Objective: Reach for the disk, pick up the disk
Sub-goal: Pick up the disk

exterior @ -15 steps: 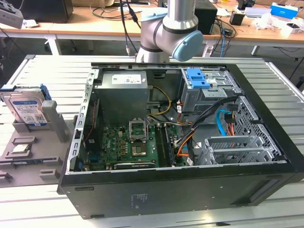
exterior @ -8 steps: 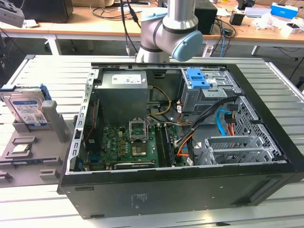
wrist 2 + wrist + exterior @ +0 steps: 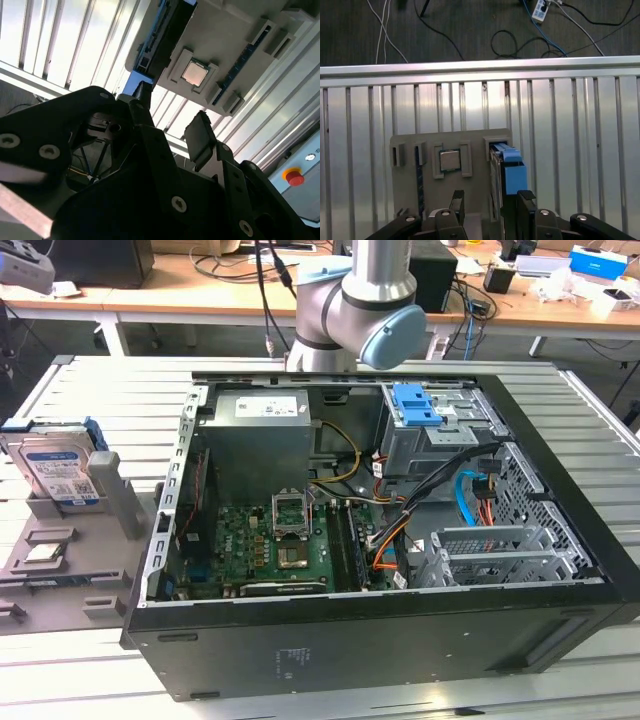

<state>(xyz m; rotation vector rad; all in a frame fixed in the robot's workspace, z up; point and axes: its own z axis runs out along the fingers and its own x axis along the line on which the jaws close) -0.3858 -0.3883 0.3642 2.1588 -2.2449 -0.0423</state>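
We count one disk, one chip, one holder, one computer case and one gripper with two fingers. The flat silver metal disk (image 3: pixel 55 468), with a white-and-blue label and bright blue plastic side rails, stands on edge in the end slot of a grey plastic holder (image 3: pixel 118 502). The holder lies on the slatted aluminium table (image 3: pixel 600 420), at the exterior view's left of the case. The holder has three things in it: the disk, a small square silver chip (image 3: pixel 42 552) flat in a square recess, and a thin dark card (image 3: pixel 420 192) on edge in a narrow slot. The open black metal computer case (image 3: pixel 400 640) lies on its side and holds one green circuit board (image 3: pixel 270 540), one grey power supply box (image 3: pixel 260 430), one blue plastic latch (image 3: pixel 417 405) on a grey metal cage, and loose bundles of cables. In the first wrist view the black gripper (image 3: pixel 491 194) hangs over the holder with its jaws apart and nothing between them. The disk's blue rail (image 3: pixel 512 172) lies beyond the tips, roughly in line with the gap. In the second wrist view the dark fingers (image 3: pixel 200 137) point toward the holder, and one red push button (image 3: pixel 294 176) sits on a grey box.
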